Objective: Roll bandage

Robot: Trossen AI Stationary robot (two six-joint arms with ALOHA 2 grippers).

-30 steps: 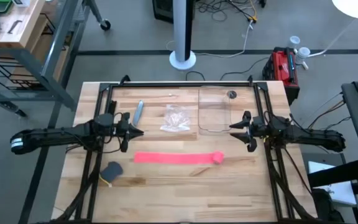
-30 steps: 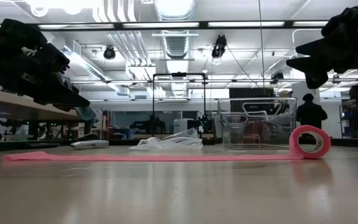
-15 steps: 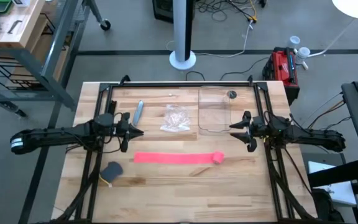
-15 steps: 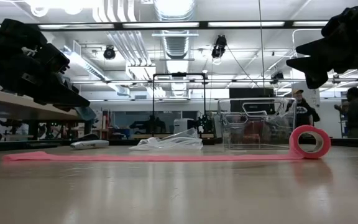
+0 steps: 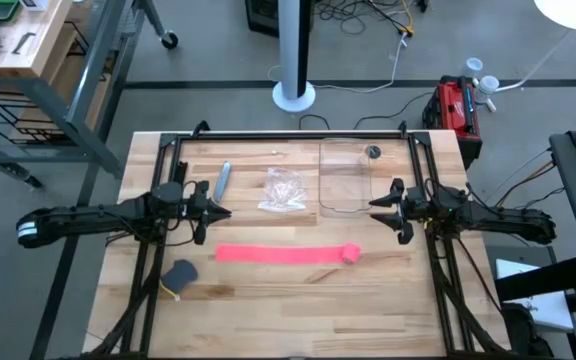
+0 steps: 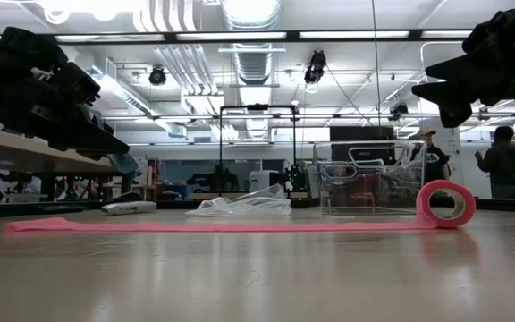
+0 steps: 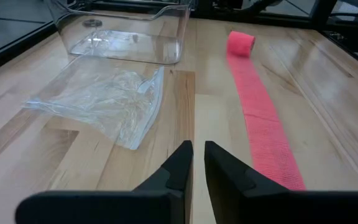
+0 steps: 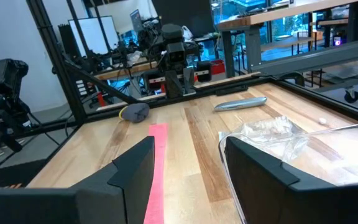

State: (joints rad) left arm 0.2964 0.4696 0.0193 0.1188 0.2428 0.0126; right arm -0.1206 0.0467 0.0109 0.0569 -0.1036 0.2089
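The bandage (image 5: 283,254) lies flat across the middle of the wooden tabletop (image 5: 268,300) as a long pink strip, its right end wound into a small roll (image 6: 445,204). The whole near half of the tabletop is bare wood apart from a dark grey lump (image 5: 179,274) by the strip's left end. Behind the strip sit a crinkled clear plastic bag (image 5: 284,190), a clear plastic container (image 5: 345,178) and a silver pen-like tube (image 5: 222,178), each apart from the bandage.

The left end effector (image 5: 216,212) hovers behind the strip's left end, fingers almost closed with a narrow slit between them, holding nothing. The right end effector (image 5: 376,205) hangs near the roll, fingers parted, empty.

Black frame rails (image 5: 288,134) border the back and sides. Beyond the tabletop, the room shows benches, ceiling lights and a person (image 6: 506,163) standing far off.
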